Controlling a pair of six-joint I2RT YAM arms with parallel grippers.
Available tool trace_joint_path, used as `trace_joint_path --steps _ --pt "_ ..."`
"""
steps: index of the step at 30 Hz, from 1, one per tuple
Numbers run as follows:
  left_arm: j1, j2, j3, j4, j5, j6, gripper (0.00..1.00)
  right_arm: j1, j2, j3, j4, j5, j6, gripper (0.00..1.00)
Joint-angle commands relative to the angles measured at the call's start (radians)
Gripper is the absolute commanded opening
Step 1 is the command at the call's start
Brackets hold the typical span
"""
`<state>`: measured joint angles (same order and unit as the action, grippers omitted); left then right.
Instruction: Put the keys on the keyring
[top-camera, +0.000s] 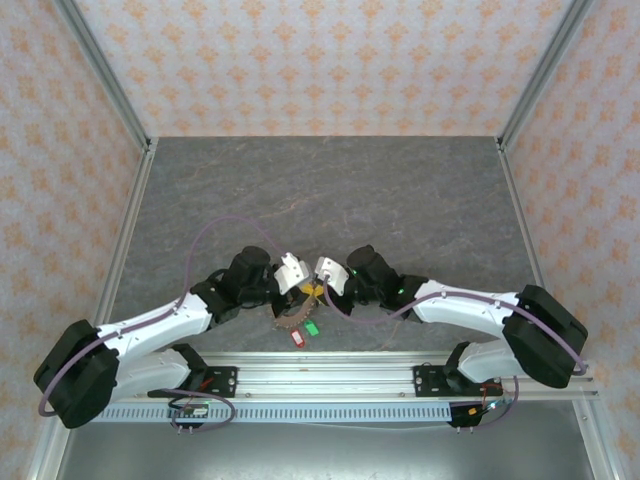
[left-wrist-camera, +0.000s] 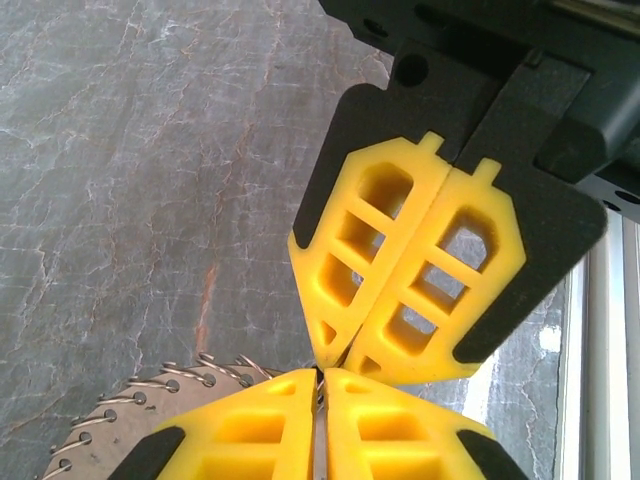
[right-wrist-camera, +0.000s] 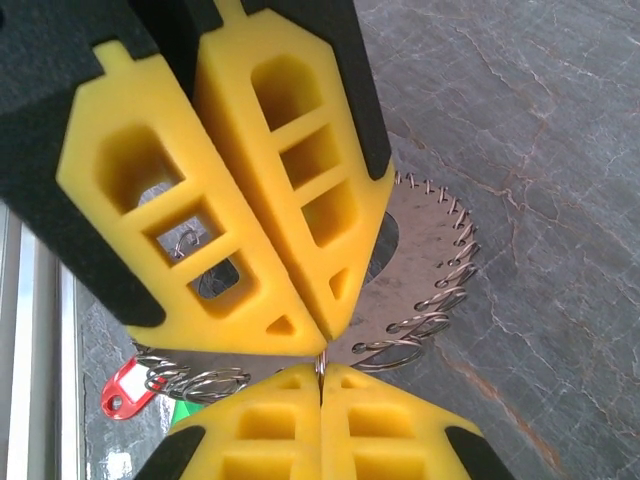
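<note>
Keyring: the big round grey-brown metal keyring with small wire loops all along its rim (right-wrist-camera: 425, 250) is held up off the grey stone-look tabletop (top-camera: 330, 190). It is near the front edge, right under the spot where the two arms meet.

Keys: a tiny key with a red plastic tag (right-wrist-camera: 125, 390) and a tiny key with a green plastic tag (top-camera: 311, 327) sit just beside the near rim of the keyring. The top of the red one is right by the wire loops. I cannot tell if either key is hooked on or just lying there.

Left gripper: the left gripper (left-wrist-camera: 320, 380), with its yellow fingers, is squeezed nearly shut. Its tips are down by the rim of the keyring, and a thin bit of wire shows between them. I cannot tell which thing that wire belongs to.

Right gripper: the right gripper (right-wrist-camera: 320, 372) is squeezed shut and stands tip to tip with the left gripper. A thin wire pokes out between its tips too.

Done so far: I cannot see any key that is surely on the keyring.

Step now: I think both grippers are working on one bit of wire together, maybe to open a loop or slide a key on.

Left to do: the key has to get hooked on, the grippers have to let go, and then the other keys need their turn. It looks like most of the job is still ahead.
</note>
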<state>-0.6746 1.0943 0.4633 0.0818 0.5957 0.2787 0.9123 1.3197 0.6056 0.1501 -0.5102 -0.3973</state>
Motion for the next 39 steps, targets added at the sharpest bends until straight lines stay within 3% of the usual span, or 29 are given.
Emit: trace_joint_path --steps 1,11,31,39 --pt "-0.01 -0.041 -0.046 0.051 0.03 0.018 0.12 0.01 -0.037 -0.015 0.08 -0.045 -0.014 0.0" --pt "0.021 -0.113 -0.117 0.11 0.059 0.008 0.15 0.011 -0.048 -0.039 0.12 -0.079 -0.044 0.0" --pt "0.023 -0.049 -0.063 0.086 0.109 0.054 0.14 0.011 -0.048 -0.051 0.173 -0.135 -0.09 0.0" --pt "0.023 -0.054 -0.06 0.091 0.116 0.06 0.04 0.01 -0.061 -0.066 0.209 -0.123 -0.068 0.0"
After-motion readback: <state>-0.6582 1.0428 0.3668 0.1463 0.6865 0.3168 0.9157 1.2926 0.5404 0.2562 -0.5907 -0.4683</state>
